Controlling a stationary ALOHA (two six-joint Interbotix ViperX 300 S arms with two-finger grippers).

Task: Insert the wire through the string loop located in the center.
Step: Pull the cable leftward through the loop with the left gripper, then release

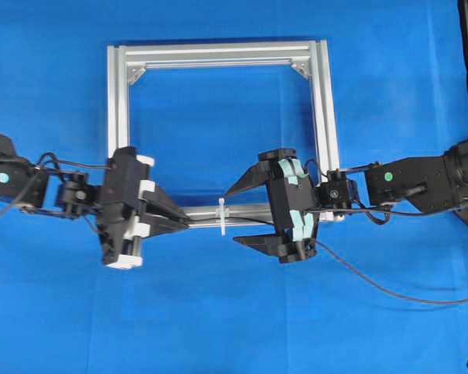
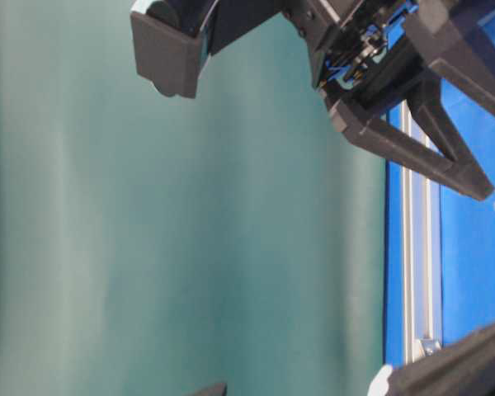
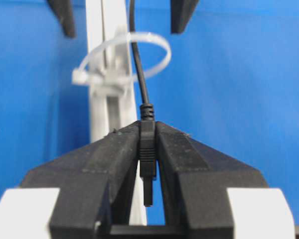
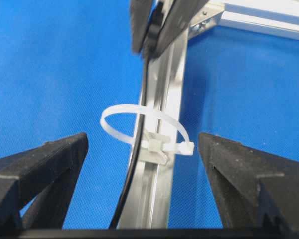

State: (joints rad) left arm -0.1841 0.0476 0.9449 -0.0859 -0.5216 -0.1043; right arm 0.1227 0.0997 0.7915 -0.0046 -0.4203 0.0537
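pinching wire [image 3: 139, 74] plug, left gripper [image 3: 148, 149]; wire threads string loop [image 4: 142, 132]; right gripper [image 4: 142, 149] wide, empty.

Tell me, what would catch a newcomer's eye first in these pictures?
Probably the silver frame lying on the bright blue table, with two black robot arms meeting at its near bar. There a small white string loop stands across the bar, and the thin black wire already runs through it. The left gripper pinches the wire's plug, while the right gripper sits wide open on either side of the loop.
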